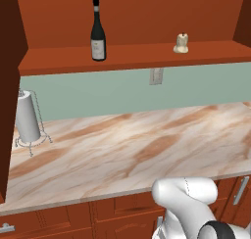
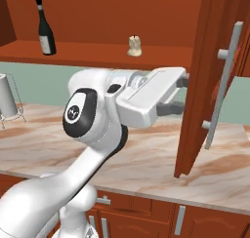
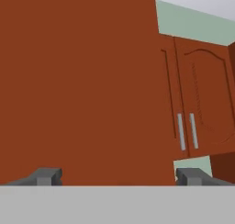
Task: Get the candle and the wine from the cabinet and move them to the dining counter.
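A pale green wall (image 1: 112,88) runs behind the veined marble worktop (image 1: 137,145), with a light switch plate (image 1: 156,76) set in it. Red-brown base cupboards (image 1: 112,216) with silver handles sit below. A paper-towel roll (image 1: 27,118) stands far left

Gripper (image 2: 181,93) fingertips hidden behind the open cabinet door (image 2: 195,81), door handle (image 2: 222,86) fully in view near the right edge, wine (image 2: 45,29) label unreadable, candle (image 2: 134,46) too small for detail.
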Tool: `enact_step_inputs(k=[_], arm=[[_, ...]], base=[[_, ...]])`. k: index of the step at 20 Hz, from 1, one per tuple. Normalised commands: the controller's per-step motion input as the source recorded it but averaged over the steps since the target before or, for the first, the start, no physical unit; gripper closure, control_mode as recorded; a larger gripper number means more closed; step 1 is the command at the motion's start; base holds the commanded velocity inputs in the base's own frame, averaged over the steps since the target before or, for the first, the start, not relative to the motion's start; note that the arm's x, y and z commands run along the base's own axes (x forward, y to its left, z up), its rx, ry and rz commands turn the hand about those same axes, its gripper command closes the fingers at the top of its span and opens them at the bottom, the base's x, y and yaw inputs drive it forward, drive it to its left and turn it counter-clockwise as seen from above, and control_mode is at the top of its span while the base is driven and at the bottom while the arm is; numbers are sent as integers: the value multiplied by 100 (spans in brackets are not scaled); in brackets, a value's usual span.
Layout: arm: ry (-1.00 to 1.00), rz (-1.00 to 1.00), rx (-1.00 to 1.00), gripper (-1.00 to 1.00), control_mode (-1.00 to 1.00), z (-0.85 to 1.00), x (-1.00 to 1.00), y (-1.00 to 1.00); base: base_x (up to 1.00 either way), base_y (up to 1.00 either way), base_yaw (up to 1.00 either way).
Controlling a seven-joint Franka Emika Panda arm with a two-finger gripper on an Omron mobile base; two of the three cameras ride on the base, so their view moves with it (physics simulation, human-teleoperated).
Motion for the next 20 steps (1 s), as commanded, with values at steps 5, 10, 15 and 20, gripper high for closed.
enact_step_inputs(k=[5,10,15,20], arm=[[2,4,0,-100,-100,0,0,-48],[4,7,0,-100,-100,0,4,-42],[1,6,0,-100,-100,0,10,-42],[0,2,0,-100,-100,0,3,-23]], base=[[0,0,0],[0,0,0],[0,0,0],[0,0,0]])
